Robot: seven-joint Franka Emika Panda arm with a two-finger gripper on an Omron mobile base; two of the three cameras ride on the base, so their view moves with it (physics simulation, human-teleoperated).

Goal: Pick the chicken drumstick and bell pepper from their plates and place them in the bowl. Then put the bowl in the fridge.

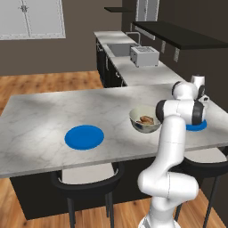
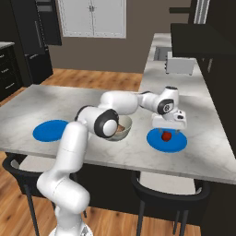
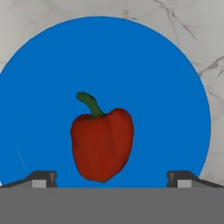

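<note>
Now on the marble island counter (image 1: 40, 120) in a dark kitchen, wood floor (image 1: 49, 82). My claw (image 2: 168, 130) spread wide above the bell pepper (image 3: 102, 144) on its blue plate (image 3: 52, 78). Drumstick (image 1: 146, 119) in bowl (image 1: 139, 126), partly hidden by my arm.

I'm driving around a home kitchen here: marble-look island counter (image 1: 40, 120) with dark stools (image 1: 87, 178) tucked under, toaster (image 1: 144, 55) beside a sink (image 1: 119, 48), white cabinet doors (image 2: 92, 17), wood floor (image 1: 49, 82), black fridge (image 2: 39, 39).
</note>
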